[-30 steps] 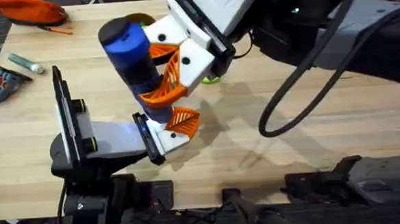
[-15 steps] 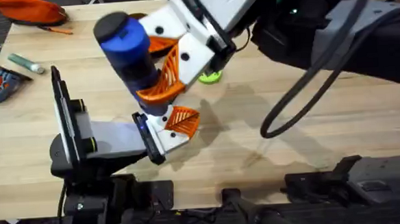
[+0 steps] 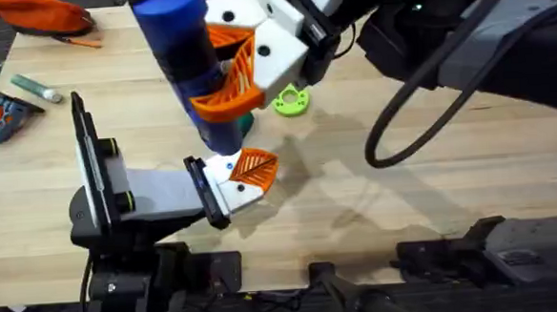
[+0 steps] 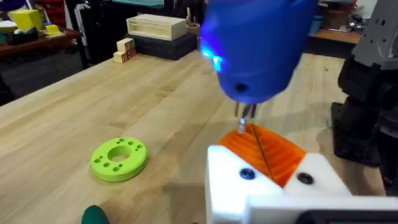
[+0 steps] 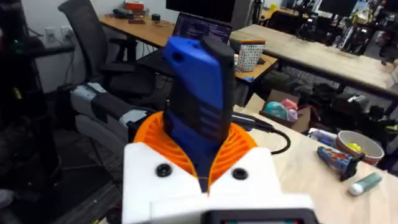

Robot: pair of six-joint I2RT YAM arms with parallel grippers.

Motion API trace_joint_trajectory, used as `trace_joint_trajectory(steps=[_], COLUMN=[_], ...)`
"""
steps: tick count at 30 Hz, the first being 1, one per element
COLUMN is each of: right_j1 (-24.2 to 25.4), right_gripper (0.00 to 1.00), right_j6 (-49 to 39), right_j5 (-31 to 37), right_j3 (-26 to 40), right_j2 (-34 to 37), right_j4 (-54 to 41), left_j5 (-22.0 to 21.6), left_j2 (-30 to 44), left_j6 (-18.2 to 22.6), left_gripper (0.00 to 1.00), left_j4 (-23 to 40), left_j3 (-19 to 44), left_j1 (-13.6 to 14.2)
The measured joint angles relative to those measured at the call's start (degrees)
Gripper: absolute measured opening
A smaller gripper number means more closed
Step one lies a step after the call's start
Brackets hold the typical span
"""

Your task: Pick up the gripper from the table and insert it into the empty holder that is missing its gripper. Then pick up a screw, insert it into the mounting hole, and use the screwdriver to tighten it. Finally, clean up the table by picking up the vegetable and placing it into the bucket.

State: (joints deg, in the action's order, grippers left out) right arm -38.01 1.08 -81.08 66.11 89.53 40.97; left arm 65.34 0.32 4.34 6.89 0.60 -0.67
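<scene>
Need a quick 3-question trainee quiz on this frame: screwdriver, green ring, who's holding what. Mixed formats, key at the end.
1. True or false: the right gripper is shut on the blue screwdriver.
2. Multiple choice: the screwdriver's metal tip points down at
A. the green ring
B. the orange gripper piece in the white holder
C. bare table
3. Fill in: in the left wrist view, the green ring lies flat on the ____.

Key: 1 true; 2 B; 3 table
</scene>
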Motion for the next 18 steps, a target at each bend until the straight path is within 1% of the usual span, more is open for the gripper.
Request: trace_joint_trajectory(steps=[6, 11, 15, 18], right_j1=[1.2, 3.4, 7.0, 10.7], right_gripper=[0.008, 0.008, 0.008, 0.008], right_j6=[3.7, 8.1, 13.2, 16.5], right_j5=[0.0, 0.0, 0.8, 2.9], right_j3=[0.6, 2.4, 3.4, 3.5], right_j2=[0.0, 0.0, 0.0, 0.0], right_j4=[0.0, 0.0, -0.2, -5.4], left_j5=[0.0, 0.0, 0.0, 0.0], left_j2=[0.0, 0.0, 0.0, 0.0], left_j6=[0.0, 0.0, 0.0, 0.0], left_gripper=[0.013, 0.013, 0.013, 0.013], left_j4=[0.0, 0.0, 0.0, 0.0], left_j3=[0.0, 0.0, 0.0, 0.0], left_j1=[0.0, 0.0, 0.0, 0.0])
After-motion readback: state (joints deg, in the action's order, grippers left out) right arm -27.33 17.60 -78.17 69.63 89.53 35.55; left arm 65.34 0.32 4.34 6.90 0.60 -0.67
